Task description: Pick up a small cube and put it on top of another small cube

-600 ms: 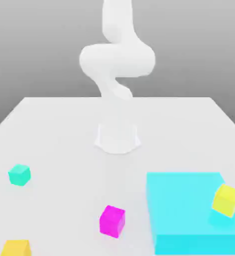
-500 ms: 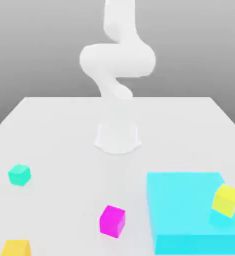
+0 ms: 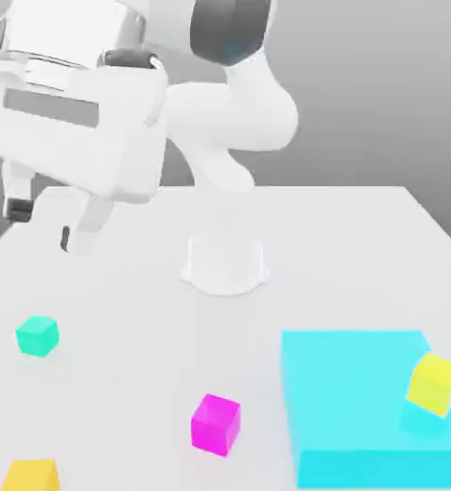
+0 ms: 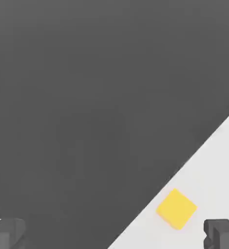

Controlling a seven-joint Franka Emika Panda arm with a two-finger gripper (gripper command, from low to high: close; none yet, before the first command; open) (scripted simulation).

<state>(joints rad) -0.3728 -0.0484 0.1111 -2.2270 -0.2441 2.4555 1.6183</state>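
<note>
- Gripper (image 3: pixel 45 222): up high at the exterior view's left, well above tabletop (image 3: pixel 316 259), hand tilted; jaws wide, nothing btwn them.
- Amber cube (image 3: pixel 32 477): on tabletop, near left corner of the scene, partly cut off by the frame. Well below the gripper & nearer the camera, no contact.
- Hand view: amber cube (image 4: pixel 177 209) lies on the white top close to its edge, w/ dark area past the edge. Off-centre btwn the fingers, closer to one than the other; turned at an angle to them.
- Teal cube (image 3: pixel 37 336): on tabletop, left side, farther back than amber, well apart from it. Also below the gripper, not touched. Its top is bare.
- Magenta cube (image 3: pixel 216 425): near, approx. mid scene, right of amber & teal, standing apart from both.
- Cyan slab (image 3: pixel 354 388): flat, near right, well away from the hand.
- Lemon cube (image 3: pixel 436 385): at slab's right part, looks tipped; can't tell exact contact.
- Arm (image 3: pixel 229 115): base far, mid scene; upper part reaches over to the left.
</note>
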